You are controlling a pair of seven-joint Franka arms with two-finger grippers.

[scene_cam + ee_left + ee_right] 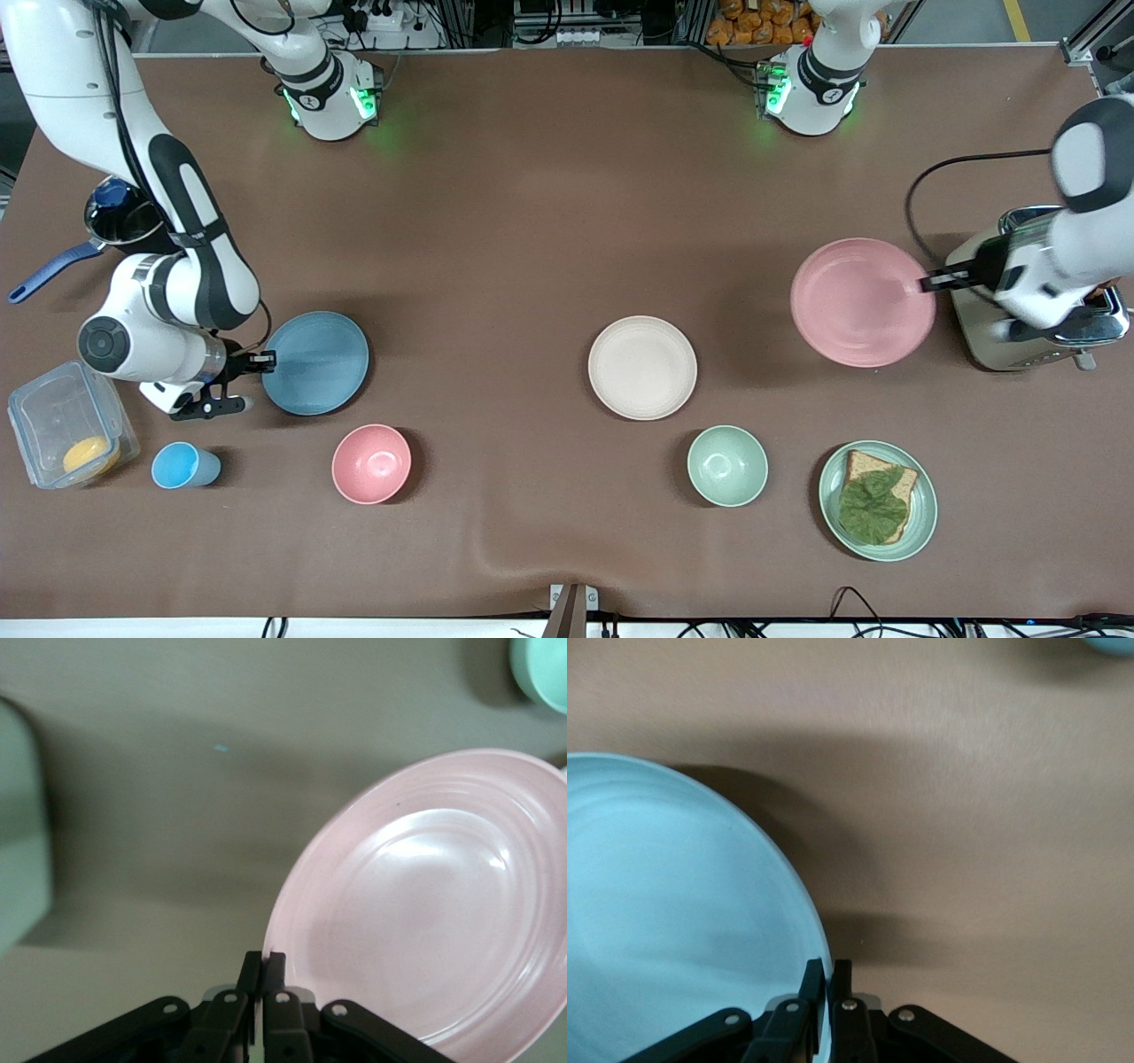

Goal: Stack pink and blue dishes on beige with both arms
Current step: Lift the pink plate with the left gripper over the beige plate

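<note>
The beige plate point(642, 367) lies flat on the table near its middle. My left gripper point(924, 283) is shut on the rim of the pink plate point(861, 301) and holds it tilted above the table, toward the left arm's end. In the left wrist view the pink plate point(434, 904) fills one side, with the gripper point(264, 964) pinching its edge. My right gripper point(266, 360) is closing on the rim of the blue plate point(315, 362), which still rests on the table toward the right arm's end. The right wrist view shows the blue plate point(673, 912) in that gripper point(826, 973).
A toaster point(1036, 297) stands under the left arm. A green plate with bread and a leaf point(877, 500), a green bowl point(727, 465), a small pink bowl point(371, 463) and a blue cup point(182, 465) line the near side. A plastic box point(66, 434) and a pot point(120, 217) sit by the right arm.
</note>
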